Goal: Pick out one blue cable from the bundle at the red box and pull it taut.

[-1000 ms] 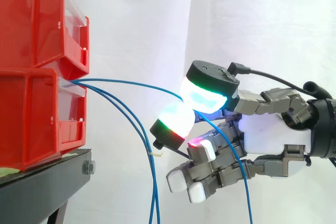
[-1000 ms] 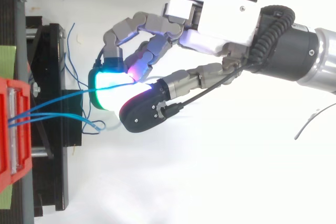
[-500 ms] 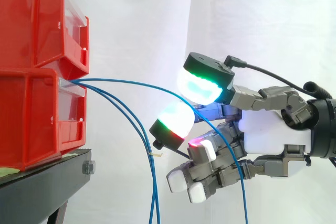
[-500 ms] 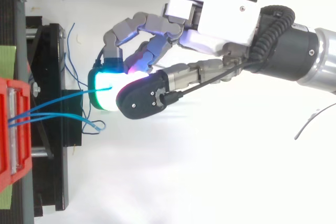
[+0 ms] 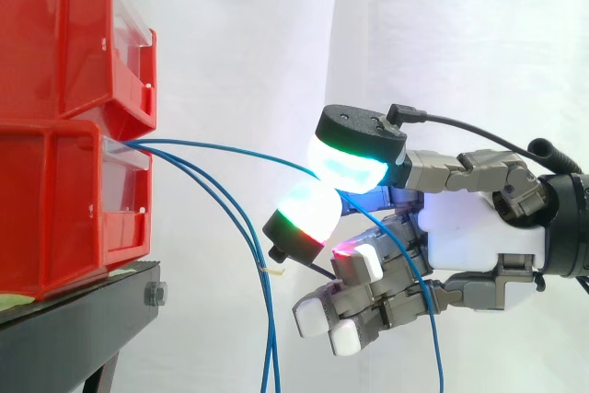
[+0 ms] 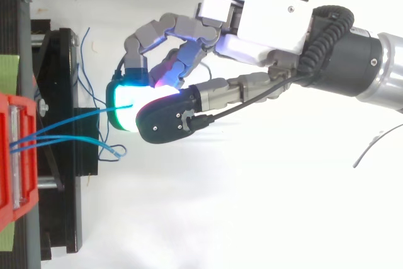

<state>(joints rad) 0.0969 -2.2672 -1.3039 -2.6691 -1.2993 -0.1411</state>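
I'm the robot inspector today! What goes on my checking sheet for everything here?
Surface: black stand, carrying the bins.
Job's things: two red bins, stacked one on the other. One blue cable runs out from between them in a bowed arc and is not taut.
Clutter: nothing seen.
Hand: the hand is shut on the blue cable, pinching it between two glowing pads.
Cables: two more blue cables leave the same spot and hang down loose, apart from the hand.
Surroundings: white curtain behind everything.
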